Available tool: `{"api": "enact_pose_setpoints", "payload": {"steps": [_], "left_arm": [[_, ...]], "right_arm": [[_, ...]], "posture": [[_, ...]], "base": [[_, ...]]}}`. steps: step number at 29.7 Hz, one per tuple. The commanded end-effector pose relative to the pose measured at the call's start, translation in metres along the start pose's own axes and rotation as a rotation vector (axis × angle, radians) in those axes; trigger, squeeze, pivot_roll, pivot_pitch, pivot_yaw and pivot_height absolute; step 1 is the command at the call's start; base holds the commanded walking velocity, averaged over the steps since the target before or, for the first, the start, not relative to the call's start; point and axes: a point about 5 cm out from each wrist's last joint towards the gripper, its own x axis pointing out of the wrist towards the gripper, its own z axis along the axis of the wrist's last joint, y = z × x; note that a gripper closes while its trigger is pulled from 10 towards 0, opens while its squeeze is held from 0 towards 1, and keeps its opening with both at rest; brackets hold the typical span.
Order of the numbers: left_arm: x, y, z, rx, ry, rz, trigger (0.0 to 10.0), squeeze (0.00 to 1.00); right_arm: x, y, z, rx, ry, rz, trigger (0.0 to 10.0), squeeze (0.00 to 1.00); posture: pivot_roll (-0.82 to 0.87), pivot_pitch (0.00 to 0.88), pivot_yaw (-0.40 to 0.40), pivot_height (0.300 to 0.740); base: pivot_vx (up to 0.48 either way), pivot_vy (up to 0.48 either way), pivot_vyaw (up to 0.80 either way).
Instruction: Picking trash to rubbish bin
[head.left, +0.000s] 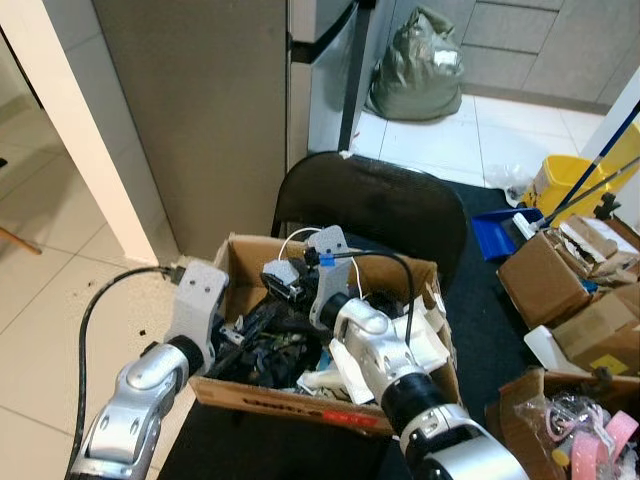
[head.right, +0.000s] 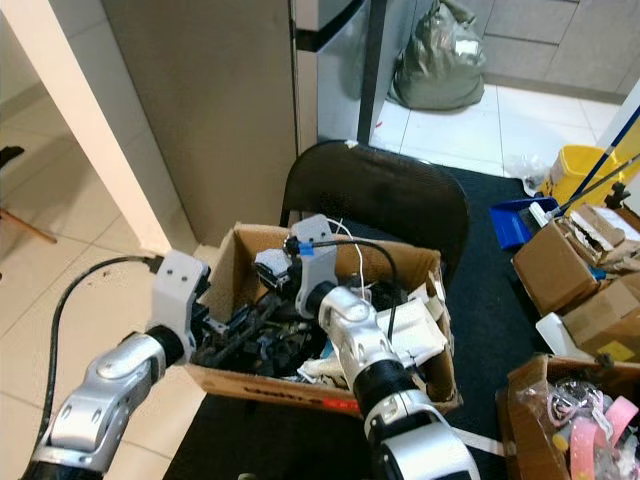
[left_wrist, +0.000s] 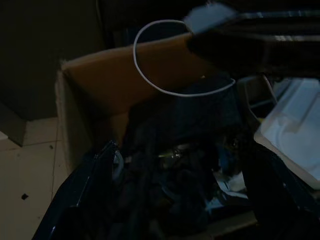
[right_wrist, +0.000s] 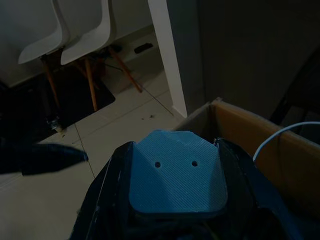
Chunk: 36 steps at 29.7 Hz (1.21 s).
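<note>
I see red print on the cardboard box's (head.left: 300, 400) front flap, too small to read. The box sits on a dark mat (head.left: 490, 310) over pale tiles (head.left: 60, 300), against a black chair (head.left: 380, 205). My left gripper (head.left: 250, 335) reaches into its tangled black trash (head.left: 265, 350), fingers spread; my right gripper (right_wrist: 172, 200) clasps a pale blue-grey piece (right_wrist: 175, 175).

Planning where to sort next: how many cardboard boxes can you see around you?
4. One box of dark clutter directly ahead, under both grippers. Three to the right: a closed brown box, another behind it, one holding pink items nearest. Others may lie outside the frame.
</note>
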Motion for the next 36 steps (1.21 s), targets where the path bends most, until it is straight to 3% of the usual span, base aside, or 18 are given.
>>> {"api": "enact_pose_setpoints", "payload": {"steps": [1, 6, 11, 12, 13, 14, 19, 20, 21, 22, 23, 26, 29, 31, 32, 34, 35, 36], "left_arm": [[-0.003, 0.000, -0.003, 0.011, 0.021, -0.011, 10.0, 0.00], [-0.010, -0.013, -0.007, -0.009, 0.043, -0.155, 10.0, 0.00], [-0.011, -0.015, -0.007, -0.011, 0.052, -0.163, 10.0, 0.00], [-0.012, -0.015, -0.007, -0.010, 0.054, -0.166, 10.0, 0.00], [-0.012, -0.015, -0.007, -0.010, 0.054, -0.166, 10.0, 0.00], [-0.012, -0.016, -0.007, -0.009, 0.056, -0.167, 10.0, 0.00], [-0.012, -0.016, -0.007, -0.008, 0.058, -0.167, 10.0, 0.00], [-0.012, -0.016, -0.007, -0.008, 0.059, -0.168, 10.0, 0.00], [-0.012, -0.016, -0.007, -0.008, 0.061, -0.168, 10.0, 0.00], [-0.012, -0.016, -0.007, -0.008, 0.061, -0.168, 10.0, 0.00], [-0.012, -0.016, -0.007, -0.008, 0.063, -0.170, 10.0, 0.00], [-0.010, -0.012, -0.004, 0.013, 0.048, -0.140, 10.0, 0.00], [0.000, 0.008, 0.004, 0.047, -0.004, 0.084, 10.0, 0.00], [0.003, 0.018, 0.012, 0.038, -0.061, 0.187, 10.0, 0.00], [0.003, 0.018, 0.012, 0.038, -0.061, 0.187, 10.0, 0.00], [0.005, 0.030, 0.025, 0.002, -0.133, 0.308, 10.0, 0.00], [0.005, 0.030, 0.025, 0.002, -0.133, 0.308, 10.0, 0.00], [0.009, 0.028, 0.030, 0.016, -0.170, 0.288, 10.0, 0.00]], "right_arm": [[0.008, 0.015, -0.001, 0.028, -0.009, 0.037, 10.0, 0.00], [0.010, 0.016, 0.001, 0.035, -0.029, 0.037, 10.0, 0.00], [0.012, 0.018, 0.003, 0.055, -0.048, 0.052, 10.0, 0.00], [0.013, 0.019, 0.003, 0.066, -0.051, 0.059, 10.0, 0.90], [0.013, 0.019, 0.003, 0.066, -0.051, 0.059, 10.0, 0.90], [0.013, 0.020, 0.003, 0.072, -0.052, 0.064, 10.0, 1.00], [0.014, 0.021, 0.004, 0.073, -0.050, 0.064, 10.0, 1.00], [0.015, 0.021, 0.004, 0.073, -0.046, 0.060, 10.0, 0.85], [0.015, 0.021, 0.003, 0.072, -0.043, 0.058, 10.0, 0.35], [0.015, 0.021, 0.003, 0.072, -0.043, 0.058, 10.0, 0.35], [0.015, 0.020, 0.003, 0.069, -0.045, 0.051, 10.0, 0.00], [0.013, 0.009, 0.008, 0.082, -0.069, -0.028, 10.0, 0.00], [0.001, -0.017, 0.017, 0.100, -0.145, -0.198, 10.0, 0.00], [-0.009, -0.030, 0.018, 0.098, -0.173, -0.276, 10.0, 0.00], [-0.009, -0.030, 0.018, 0.098, -0.173, -0.276, 10.0, 0.00], [-0.031, -0.053, 0.016, 0.092, -0.221, -0.433, 10.0, 0.00], [-0.031, -0.053, 0.016, 0.092, -0.221, -0.433, 10.0, 0.00], [-0.065, -0.075, 0.008, 0.097, -0.269, -0.596, 10.0, 0.00]], "posture": [[0.08, 0.148, -0.016, 0.740], [0.07, 0.155, -0.012, 0.740], [0.07, 0.156, -0.014, 0.740], [0.07, 0.160, -0.014, 0.740], [0.07, 0.160, -0.014, 0.740], [0.07, 0.160, -0.014, 0.740], [0.08, 0.162, -0.013, 0.740], [0.08, 0.161, -0.013, 0.740], [0.08, 0.162, -0.013, 0.740], [0.08, 0.162, -0.013, 0.740], [0.08, 0.159, -0.011, 0.740], [0.08, 0.155, -0.011, 0.740], [0.07, 0.147, -0.008, 0.740], [0.07, 0.140, -0.003, 0.740], [0.07, 0.140, -0.003, 0.740], [0.05, 0.128, 0.010, 0.740], [0.05, 0.128, 0.010, 0.740], [0.04, 0.118, 0.031, 0.740]], "base": [[0.000, 0.000, 0.00], [0.000, 0.000, 0.00], [0.000, 0.000, 0.00], [0.000, 0.000, 0.00], [0.000, 0.000, 0.00], [0.000, 0.000, 0.00], [0.000, 0.000, 0.00], [0.000, 0.000, 0.00], [0.000, 0.000, 0.00], [0.000, 0.000, 0.00], [0.000, 0.000, 0.00], [0.000, 0.000, 0.00], [0.000, 0.000, 0.00], [0.000, 0.000, 0.00], [0.000, 0.000, 0.00], [0.000, 0.000, 0.00], [0.000, 0.000, 0.00], [0.000, 0.000, 0.00]]}}
